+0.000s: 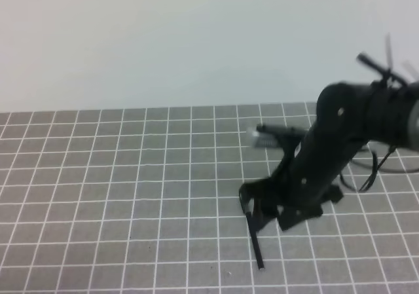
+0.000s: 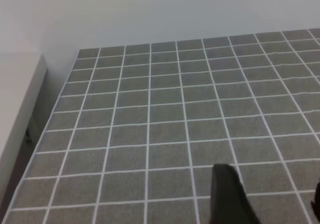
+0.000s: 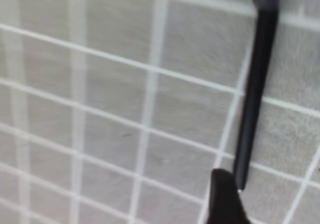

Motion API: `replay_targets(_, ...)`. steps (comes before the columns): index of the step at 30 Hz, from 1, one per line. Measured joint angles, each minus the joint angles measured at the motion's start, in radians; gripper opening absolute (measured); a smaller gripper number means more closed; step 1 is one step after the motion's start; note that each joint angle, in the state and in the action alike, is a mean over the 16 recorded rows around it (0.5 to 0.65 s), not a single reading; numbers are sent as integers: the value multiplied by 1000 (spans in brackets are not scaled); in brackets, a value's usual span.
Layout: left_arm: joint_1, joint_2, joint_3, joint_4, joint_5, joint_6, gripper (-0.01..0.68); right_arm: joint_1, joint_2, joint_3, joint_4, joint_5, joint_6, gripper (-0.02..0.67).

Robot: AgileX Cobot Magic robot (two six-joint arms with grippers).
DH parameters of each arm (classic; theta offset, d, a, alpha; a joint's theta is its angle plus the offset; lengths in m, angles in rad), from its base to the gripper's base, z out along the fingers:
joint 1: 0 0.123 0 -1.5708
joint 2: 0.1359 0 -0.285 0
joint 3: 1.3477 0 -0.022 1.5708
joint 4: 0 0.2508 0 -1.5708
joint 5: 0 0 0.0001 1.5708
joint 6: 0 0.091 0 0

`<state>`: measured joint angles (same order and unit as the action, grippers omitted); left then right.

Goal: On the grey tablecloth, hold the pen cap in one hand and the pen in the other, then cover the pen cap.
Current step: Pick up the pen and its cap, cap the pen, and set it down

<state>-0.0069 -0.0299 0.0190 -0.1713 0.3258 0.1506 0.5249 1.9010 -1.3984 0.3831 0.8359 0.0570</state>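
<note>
The grey tablecloth (image 1: 131,196) covers the table. On it, right of centre, the thin black pen (image 1: 256,245) lies pointing toward the front edge. My right gripper (image 1: 254,209) is lowered over the pen's far end. In the right wrist view the pen (image 3: 252,109) lies flat on the cloth. Its small bright tip rests beside one dark finger (image 3: 225,199), and nothing clamps it. The left wrist view shows my left gripper (image 2: 270,184) above bare cloth (image 2: 150,134), its fingers (image 2: 227,194) wide apart and holding nothing. The pen cap does not show as a separate thing.
The right arm (image 1: 366,124), with loose cables, reaches in from the right edge. A pale wall (image 1: 196,38) rises behind the cloth's far edge. In the left wrist view, a white ledge (image 2: 20,109) runs along the cloth's left edge.
</note>
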Motion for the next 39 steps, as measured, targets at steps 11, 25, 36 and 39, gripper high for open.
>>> replay_targets(11, 0, 7, -5, 0, -1, 0, 340, 0, -306, -42, -37, 39, -81, 57)
replay_targets(25, 0, 7, -16, 0, -1, -2, 340, 0, -497, -26, -141, 63, -207, -3)
replay_targets(36, 0, 9, -18, 0, -1, -1, 340, -14, -673, 241, -330, -270, -334, -4)
replay_targets(39, 0, 9, -18, 0, -1, -1, 340, -30, -763, 383, -353, -421, -377, -4)
